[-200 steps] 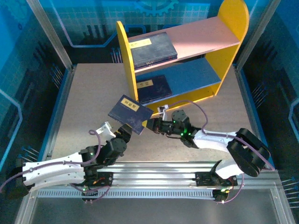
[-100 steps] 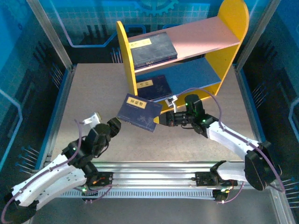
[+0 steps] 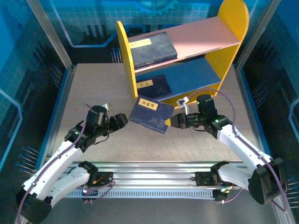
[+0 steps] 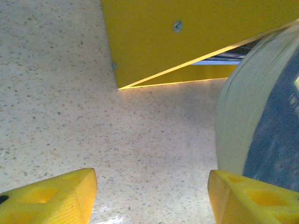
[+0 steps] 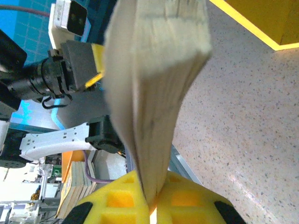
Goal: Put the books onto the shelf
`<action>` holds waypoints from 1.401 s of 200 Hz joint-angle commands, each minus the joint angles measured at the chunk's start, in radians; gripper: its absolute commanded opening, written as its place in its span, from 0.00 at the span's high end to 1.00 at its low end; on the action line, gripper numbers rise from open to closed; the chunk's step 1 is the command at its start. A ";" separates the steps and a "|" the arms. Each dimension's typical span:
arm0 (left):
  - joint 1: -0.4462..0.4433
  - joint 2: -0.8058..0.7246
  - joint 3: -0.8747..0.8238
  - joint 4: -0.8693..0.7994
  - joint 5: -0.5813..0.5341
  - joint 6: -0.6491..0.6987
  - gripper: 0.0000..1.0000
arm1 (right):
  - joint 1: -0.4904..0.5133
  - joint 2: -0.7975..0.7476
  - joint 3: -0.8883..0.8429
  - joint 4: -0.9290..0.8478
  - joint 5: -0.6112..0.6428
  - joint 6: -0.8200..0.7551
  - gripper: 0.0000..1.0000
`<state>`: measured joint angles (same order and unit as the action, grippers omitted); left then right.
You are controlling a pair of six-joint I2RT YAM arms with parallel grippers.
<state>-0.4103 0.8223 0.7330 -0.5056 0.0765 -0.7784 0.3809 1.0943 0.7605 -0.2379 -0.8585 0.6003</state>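
Note:
The shelf (image 3: 125,56) stands at the back of the table, with yellow side panels, a pink upper board and a blue lower board. One navy book (image 3: 152,49) lies on the pink board and another (image 3: 154,87) on the blue board. A third book (image 3: 152,114) hangs tilted above the table just in front of the shelf's left panel, and my right gripper (image 3: 171,122) is shut on its right edge. In the right wrist view the pads (image 5: 121,198) pinch the book's page edge (image 5: 154,84). My left gripper (image 3: 123,118) is open, just left of that book and apart from it.
The left wrist view has speckled tabletop between the open gripper (image 4: 152,196), the held book (image 4: 261,121) close on the right and the shelf's yellow panel (image 4: 187,37) ahead. Metal frame posts and blue walls bound the table (image 3: 88,93).
My right arm has carried the book up and to the right, along the front of the shelf. My left arm is now to the left of the book, its jaws wider.

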 commanded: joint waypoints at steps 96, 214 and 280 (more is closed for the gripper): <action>0.057 0.113 -0.026 0.244 0.389 0.033 0.30 | -0.026 -0.057 -0.009 0.003 -0.157 -0.013 0.93; 0.056 0.081 -0.084 0.390 0.506 0.007 0.43 | -0.026 -0.014 -0.019 0.005 -0.162 -0.015 0.91; 0.056 0.101 -0.078 0.430 0.532 -0.004 0.68 | -0.025 0.004 -0.034 0.016 -0.128 -0.013 0.89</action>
<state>-0.3614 0.9192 0.6506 -0.1215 0.5667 -0.7822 0.3653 1.0916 0.7433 -0.2607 -0.9760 0.5861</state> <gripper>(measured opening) 0.388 0.104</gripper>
